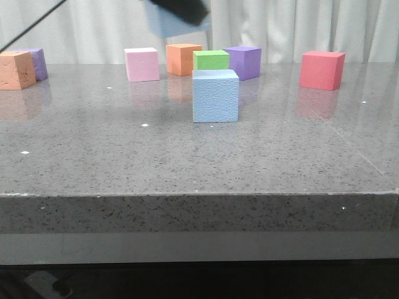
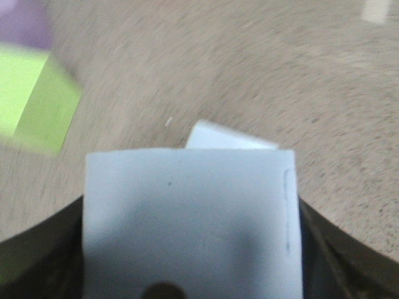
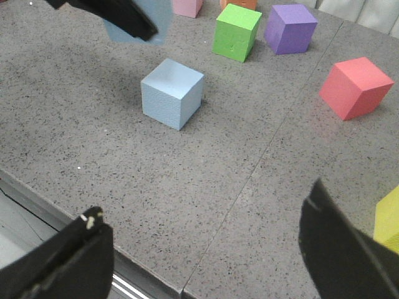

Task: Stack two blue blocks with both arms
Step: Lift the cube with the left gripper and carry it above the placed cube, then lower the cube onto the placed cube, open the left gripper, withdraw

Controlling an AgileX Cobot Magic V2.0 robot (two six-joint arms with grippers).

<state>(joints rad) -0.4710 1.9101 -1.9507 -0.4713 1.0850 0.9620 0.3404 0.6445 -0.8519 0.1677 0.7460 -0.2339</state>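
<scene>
One pale blue block [image 1: 215, 95] stands on the grey table, in front of the green cube. My left gripper [image 1: 184, 9] is shut on the second blue block [image 1: 167, 23] and holds it in the air above and slightly left of the first. In the left wrist view the held block [image 2: 187, 212] fills the space between the dark fingers [image 2: 37, 261], and a corner of the table block [image 2: 227, 138] shows just beyond it. My right gripper [image 3: 202, 246] is open and empty over the table's near edge, with the table block [image 3: 173, 92] well ahead of it.
Behind the table block stand a green cube [image 1: 211, 60], a purple cube [image 1: 244, 61], an orange cube [image 1: 182, 58] and a pink cube [image 1: 142, 64]. A red cube [image 1: 322, 70] is at the right. Orange and purple cubes [image 1: 17, 70] are at the far left. A yellow cube [image 3: 389, 221] is by the right gripper.
</scene>
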